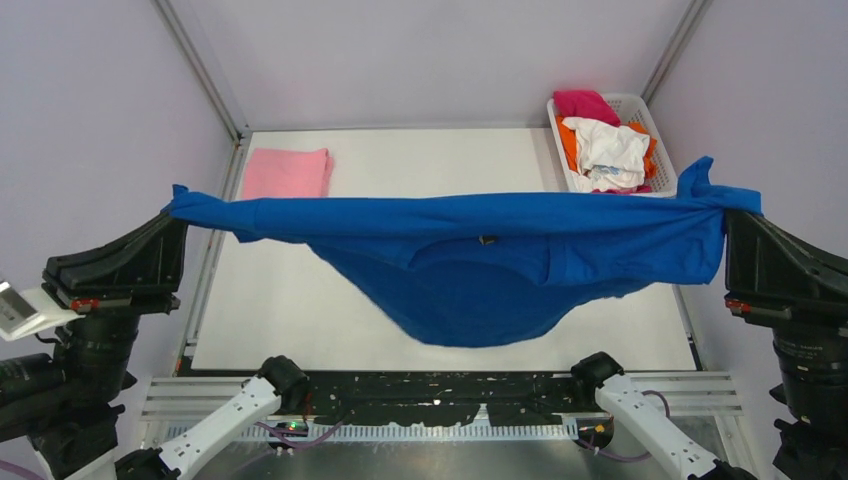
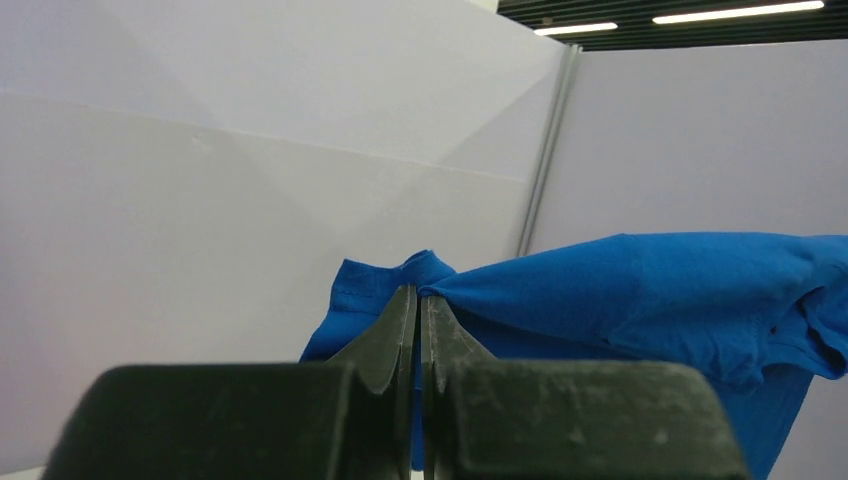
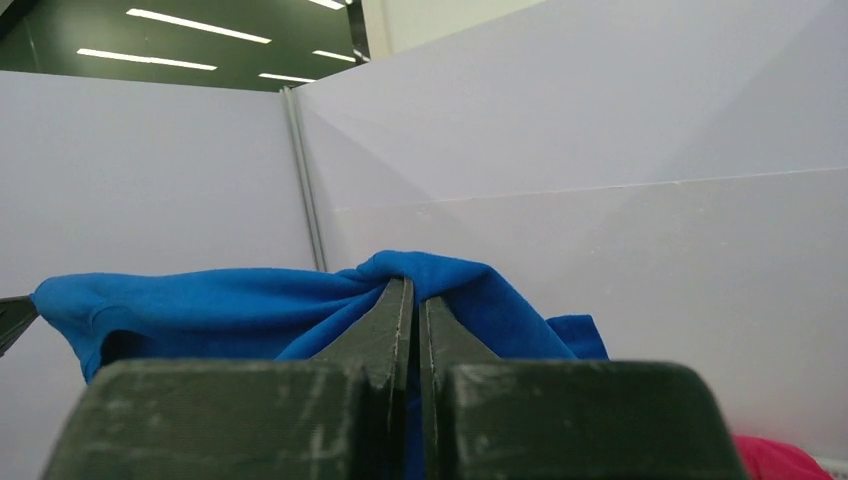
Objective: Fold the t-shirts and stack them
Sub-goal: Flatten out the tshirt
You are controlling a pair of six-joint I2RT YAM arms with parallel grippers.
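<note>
A royal-blue t-shirt (image 1: 470,270) hangs stretched in the air between my two grippers, its middle sagging toward the table. My left gripper (image 1: 178,205) is shut on its left end, and in the left wrist view (image 2: 420,292) the blue cloth (image 2: 640,290) is pinched between the fingertips. My right gripper (image 1: 722,200) is shut on the right end; the right wrist view (image 3: 410,285) shows blue fabric (image 3: 220,310) bunched over the tips. A folded light-pink t-shirt (image 1: 287,172) lies flat at the table's far left. Magenta (image 1: 583,103), orange (image 1: 567,143) and white (image 1: 608,150) t-shirts sit crumpled in the basket.
The white slatted basket (image 1: 658,140) stands at the table's far right corner. Pale walls enclose the white table (image 1: 430,160) on three sides. The arm bases (image 1: 280,385) sit at the near edge.
</note>
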